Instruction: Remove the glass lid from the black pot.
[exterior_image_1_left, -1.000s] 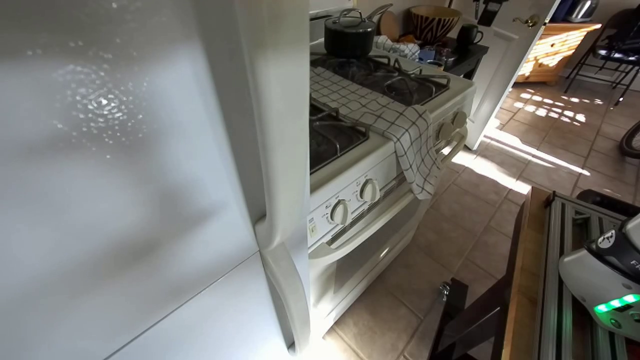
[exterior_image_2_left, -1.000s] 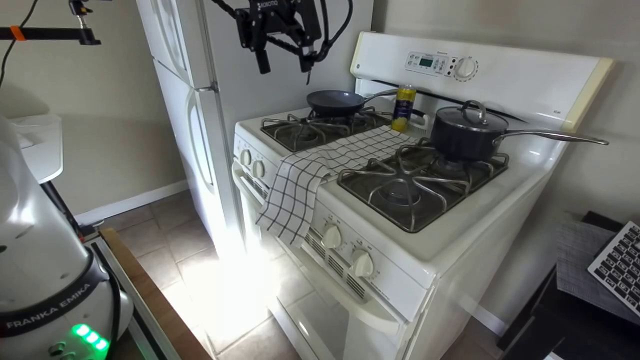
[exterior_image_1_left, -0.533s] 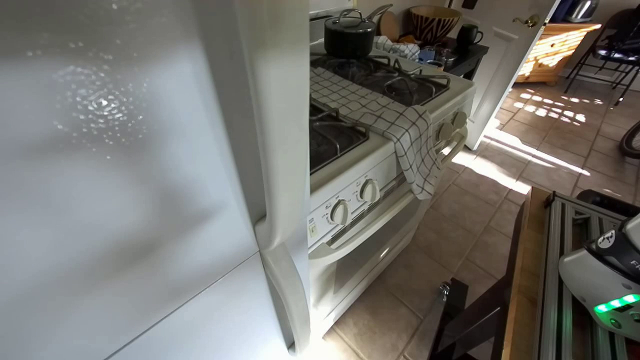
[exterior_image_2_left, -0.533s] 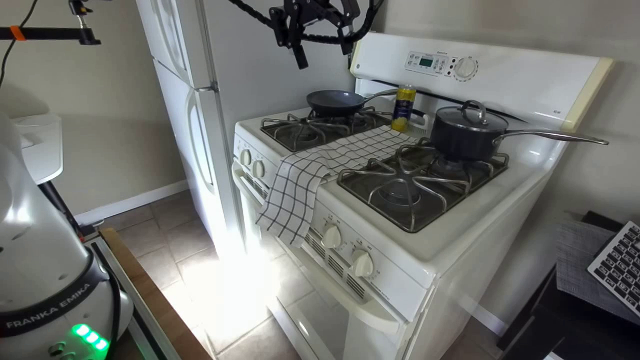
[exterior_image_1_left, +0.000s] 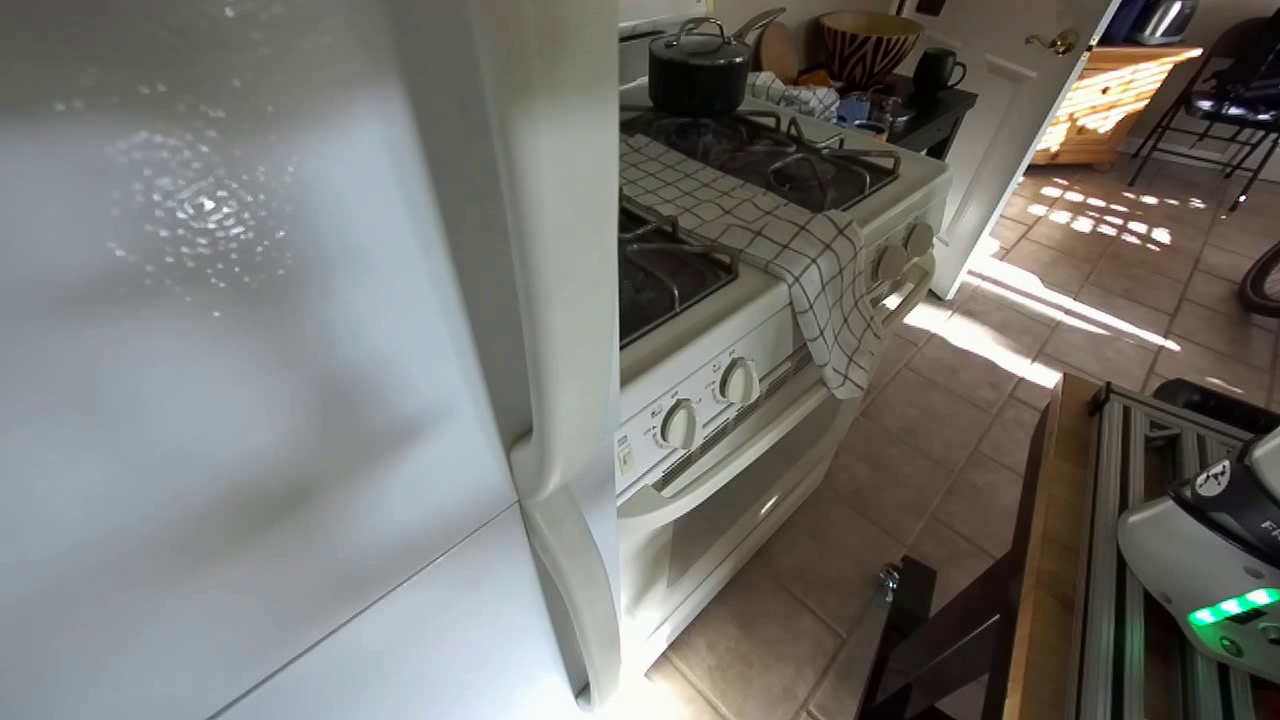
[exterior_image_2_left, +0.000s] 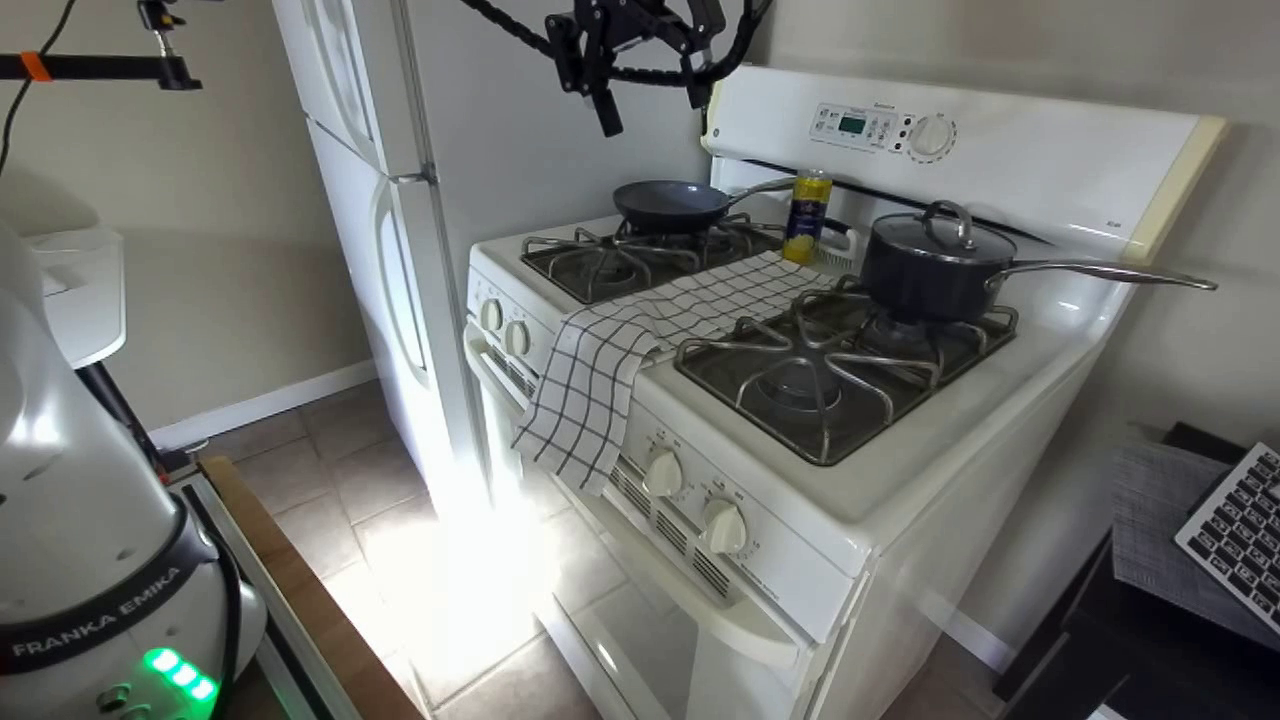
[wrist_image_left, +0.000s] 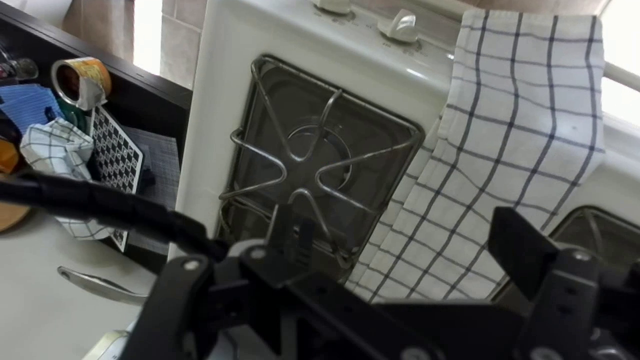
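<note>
The black pot (exterior_image_2_left: 925, 280) stands on the rear burner nearest the side wall. The pot also shows in an exterior view (exterior_image_1_left: 698, 88). The glass lid (exterior_image_2_left: 935, 236) sits on the pot, its looped knob pointing up; the lid shows too in an exterior view (exterior_image_1_left: 700, 43). My gripper (exterior_image_2_left: 655, 108) is open and empty, high above the stove, to the left of the pot over the frying pan side in that view. In the wrist view my gripper (wrist_image_left: 395, 225) has its fingers wide apart above the towel and burner. There the pot's metal handle (wrist_image_left: 100, 287) shows, but the pot and lid are mostly hidden behind the gripper.
A frying pan (exterior_image_2_left: 670, 205) sits on the far rear burner. A yellow and blue canister (exterior_image_2_left: 806, 218) stands between pan and pot. A checkered towel (exterior_image_2_left: 640, 335) lies across the stove (exterior_image_2_left: 800, 590). The white fridge (exterior_image_2_left: 560, 130) stands beside it. The stove's back panel (exterior_image_2_left: 1050, 160) rises behind the pot.
In an exterior view my gripper has moved right and slightly up, mostly in the first half second, and barely since. It stays open. The pot and lid have not moved.
</note>
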